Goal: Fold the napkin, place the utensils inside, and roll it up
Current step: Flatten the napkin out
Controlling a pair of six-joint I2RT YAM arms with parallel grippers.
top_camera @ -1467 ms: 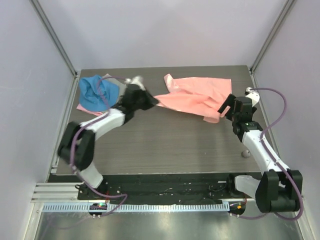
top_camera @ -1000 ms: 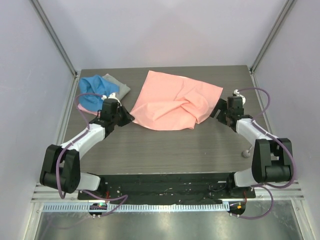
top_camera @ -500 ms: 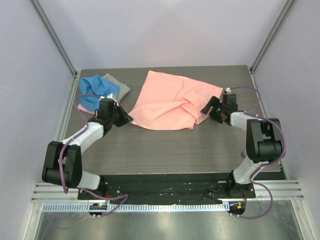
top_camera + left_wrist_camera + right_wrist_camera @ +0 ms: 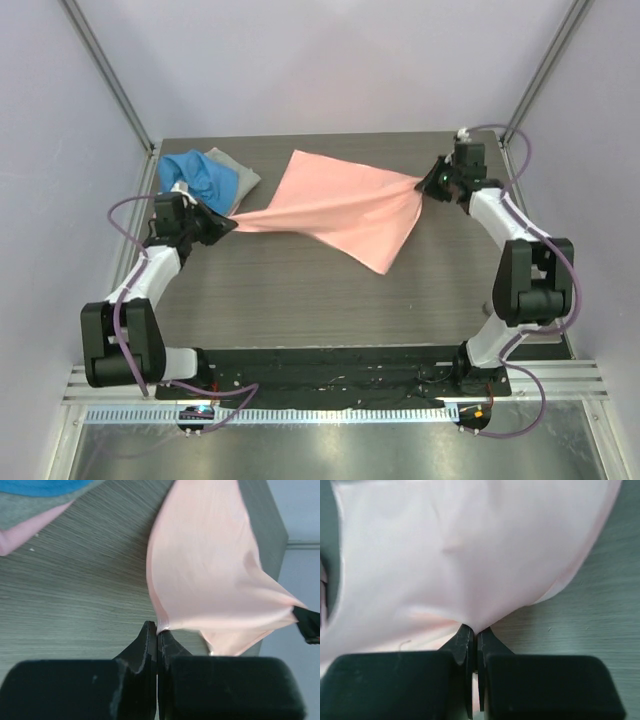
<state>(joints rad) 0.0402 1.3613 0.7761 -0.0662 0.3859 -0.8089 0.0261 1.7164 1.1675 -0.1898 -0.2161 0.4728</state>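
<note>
A blue cloth (image 4: 193, 178) is bunched at the far left corner of the dark wood-grain table (image 4: 300, 300), with a grey cloth (image 4: 238, 173) tucked against its right side. In the left wrist view a strip of a second pink cloth (image 4: 20, 532) is seen under the grey one. This pile lies just behind the left gripper (image 4: 224, 222) and close to the nearest corner of the napkin (image 4: 345, 205). It is not touched by the fingers.

The salmon-pink satin napkin is spread across the far middle of the table and is drawn taut along a line between the two grippers. One free corner is pointed toward the back of the table and another toward the near side. Whether the stretched middle is lifted off the surface cannot be told.

The left gripper is clenched on the napkin's left corner. In the left wrist view the black fingers are pressed together, with the hem pinched at their tips. The right gripper (image 4: 430, 183), raised at the far right of the table, is likewise clamped on the opposite edge. In the right wrist view its fingers are seen nearly closed, with gathered satin caught between them.
</note>
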